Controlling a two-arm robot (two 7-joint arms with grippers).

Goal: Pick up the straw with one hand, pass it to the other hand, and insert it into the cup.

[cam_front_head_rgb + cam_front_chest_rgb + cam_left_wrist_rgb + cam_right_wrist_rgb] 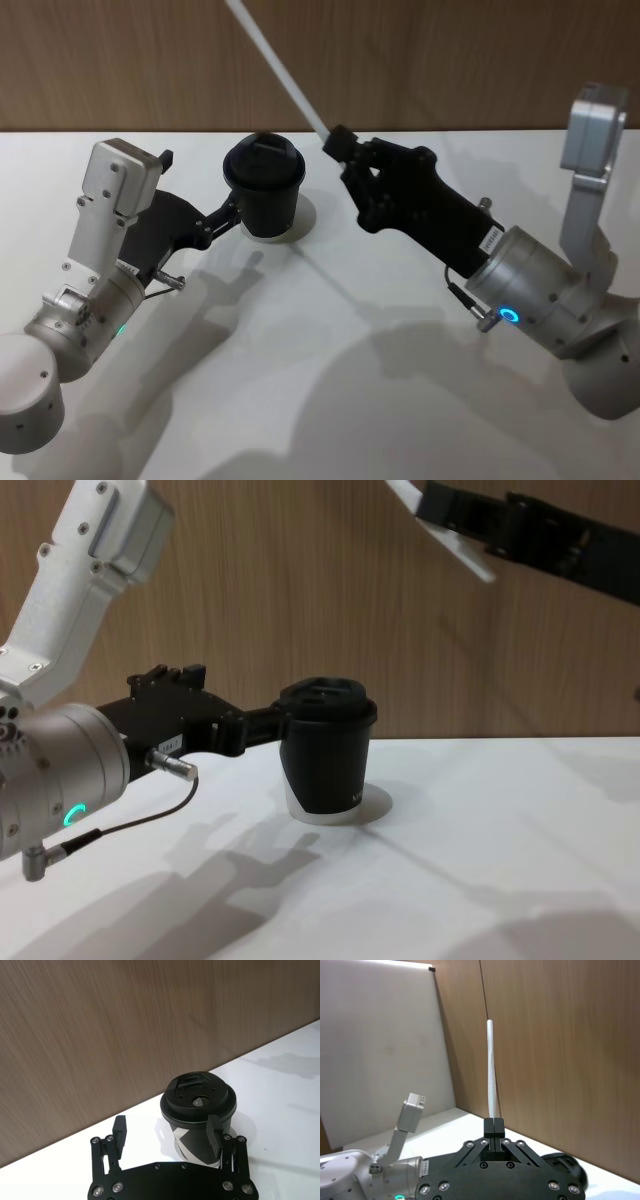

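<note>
1. Straw (285,75): I pinch it partway along in my right hand (338,140), fingers pressed together on it. It is held in the air to the right of the cup (265,190) and slants up toward the wall. Holding it there leaves the lower end free to aim at the cup, and it already points down.
2. My left hand (166,1127) is spread low at the cup. One finger (214,1136) is at the cup's side and the other stands apart. I judge it is there to steady the cup, but I cannot tell whether it touches.
3. The cup stands upright with its lid (199,1091) on, and the small opening (200,1102) faces up as the target.
4. The counter (350,400) is plain white and matte, crossed by my arms' shadows. The wood-grain wall (450,60) rises just behind it, with a pale panel (380,1050) at one side.
</note>
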